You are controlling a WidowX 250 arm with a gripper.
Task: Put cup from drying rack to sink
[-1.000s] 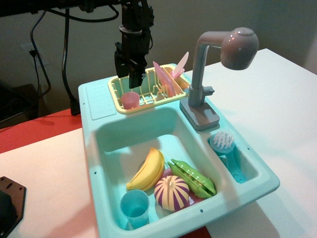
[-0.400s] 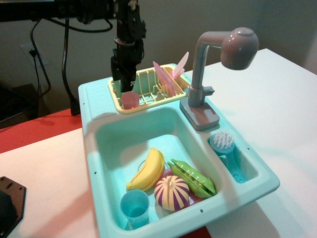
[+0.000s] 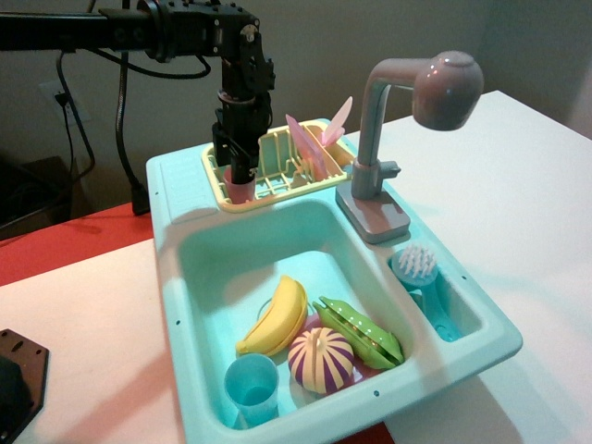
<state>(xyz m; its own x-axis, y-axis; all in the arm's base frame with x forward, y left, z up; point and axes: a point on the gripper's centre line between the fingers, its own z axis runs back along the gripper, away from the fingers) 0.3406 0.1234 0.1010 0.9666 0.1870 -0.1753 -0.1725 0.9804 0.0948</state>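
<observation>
Obs: my black gripper [image 3: 242,171] is lowered into the left end of the pale yellow slatted plastic drying rack [image 3: 277,166], right at the small pink plastic cup [image 3: 242,190]. The cup sits upright in the rack's front-left corner; only its lower wall shows beneath my fingers. I cannot tell whether the fingers are apart around the rim or already pressed on it: the gripper body hides the contact.

Surroundings: two pink plates [image 3: 310,143] stand on edge in the rack just to the right of my gripper, near but apart from it. The large teal plastic sink [image 3: 185,277] lies in front of the rack, its deep basin holding a yellow toy banana [image 3: 279,317], a green pea pod [image 3: 361,331], a striped purple-and-yellow round toy [image 3: 322,359] and a light blue cup [image 3: 252,387]. The grey faucet [image 3: 407,120] rises at the right of the basin.

Handling judgement: the cup looks like thin-walled moulded plastic, so light, stiff and not fragile. The wall appears smooth and slightly tapered, so it could slip downward out of a weak pinch. Best hold, I judge: one finger inside, one outside, pinching the rim wall, or spanning the cup near the top where it is widest.

Risk: lifting at a tilt may catch the rack bars or nudge the plates. Free basin floor for release lies at the rear, behind the banana.
</observation>
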